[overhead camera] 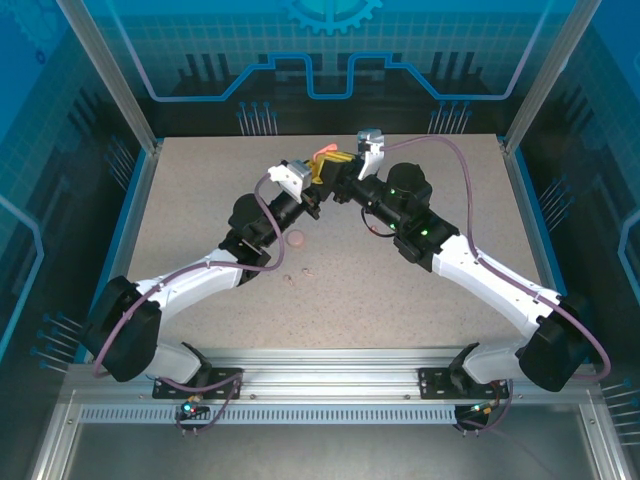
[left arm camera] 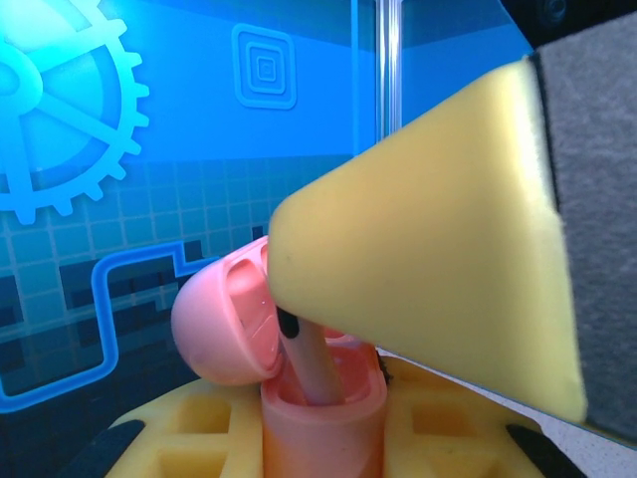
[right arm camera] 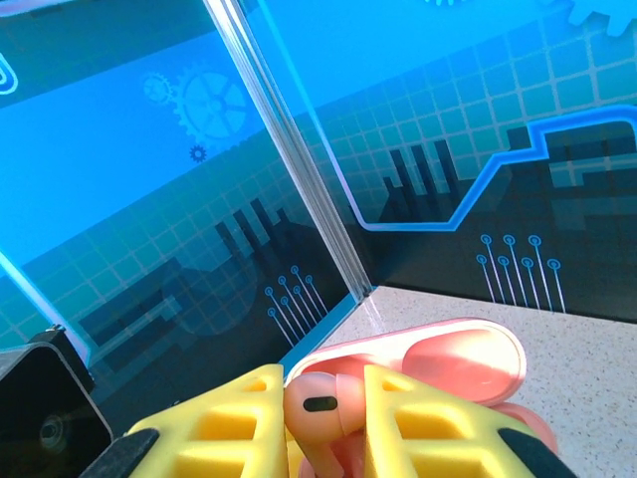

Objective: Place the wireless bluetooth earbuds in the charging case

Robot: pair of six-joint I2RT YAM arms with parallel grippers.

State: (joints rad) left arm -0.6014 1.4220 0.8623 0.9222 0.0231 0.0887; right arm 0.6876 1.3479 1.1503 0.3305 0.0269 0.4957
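On the left, the left gripper is closed narrow on the coral-pink charging case. The case body stands upright betw. its yellow fingers and the lid is tipped open to the left. Both grippers meet over the far-middle part of the desk, near its far edge. In the middle, one pale pink earbud has its stem inside the mouth of the case, w/ the head not yet down. On the right, the right gripper is pinched narrow on the head of that earbud, and one of its pads is v. close above the case rim. By judgement, the step in hand is seating this bud, and it looks approx. half done. To do it well, the right arm should push straight along the stem, slowly and w/o side force, while the left arm holds the case steady and upright. The pinch should open only when the head sits flush in its socket, otherwise the bud may jam crooked or spring out, and the lid could not close after.
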